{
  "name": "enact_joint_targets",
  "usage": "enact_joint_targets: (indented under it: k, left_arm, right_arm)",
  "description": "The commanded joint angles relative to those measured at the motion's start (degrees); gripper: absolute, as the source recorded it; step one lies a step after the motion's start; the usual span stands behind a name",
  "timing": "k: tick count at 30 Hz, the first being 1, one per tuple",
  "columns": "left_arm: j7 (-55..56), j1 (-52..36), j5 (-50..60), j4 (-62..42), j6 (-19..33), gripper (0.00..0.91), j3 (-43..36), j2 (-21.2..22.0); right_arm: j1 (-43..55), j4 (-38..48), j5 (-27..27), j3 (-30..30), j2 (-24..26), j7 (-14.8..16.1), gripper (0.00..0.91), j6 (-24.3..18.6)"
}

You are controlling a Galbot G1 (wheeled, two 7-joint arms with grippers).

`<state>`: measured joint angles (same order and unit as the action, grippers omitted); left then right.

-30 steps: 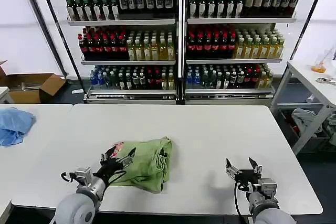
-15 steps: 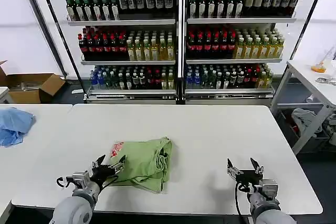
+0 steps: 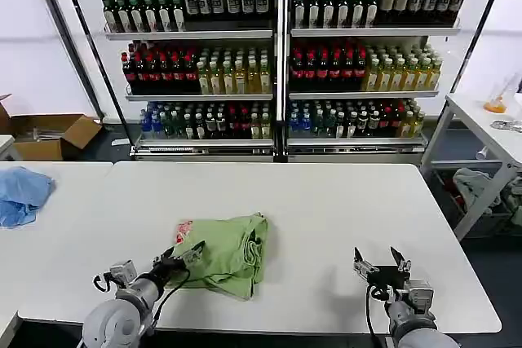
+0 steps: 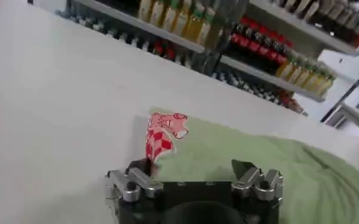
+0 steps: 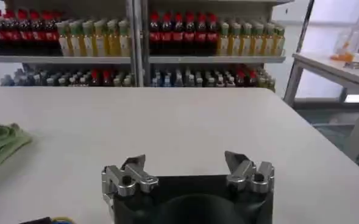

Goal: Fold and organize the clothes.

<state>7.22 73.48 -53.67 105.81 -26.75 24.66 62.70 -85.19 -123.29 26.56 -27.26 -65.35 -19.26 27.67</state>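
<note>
One folded polo shirt (image 3: pixel 230 252) — two grippers

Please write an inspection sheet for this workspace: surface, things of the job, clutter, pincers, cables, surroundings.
Surface: white table, a second table at its left.
Job's things: green polo shirt lies folded, its red-and-white print showing at one edge.
Clutter: light blue cloth on the left table.
Pincers: left pincer open at the shirt's near left edge; right pincer open, parked near the front edge, holding nothing.
Cables: black cable along the right arm.
Surroundings: bottle shelves behind; cardboard box on the floor at left.
</note>
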Motion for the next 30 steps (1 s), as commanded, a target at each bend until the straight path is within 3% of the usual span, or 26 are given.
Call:
enact_joint_targets:
  k: [1, 22, 30]
  left_arm:
    - [-2.0, -0.4, -8.7, -2.0, 0.0, 0.020, -0.4, 1.1]
    - [-2.4, -0.7, -16.6, -1.9, 1.7, 0.020, 2.1, 3.9]
    - [-2.1, -0.4, -20.7, -1.0, 1.7, 0.020, 7.9, 3.5]
  right_arm:
    - [-0.4, -0.1, -0.1, -0.5, 0.0, 0.0, 0.907, 0.0]
    - [-0.9, -1.2, 0.1, -0.9, 0.2, -0.2, 0.907, 0.1]
    - [-1.8, -2.0, 0.5, -2.0, 0.7, -0.1, 0.907, 0.0]
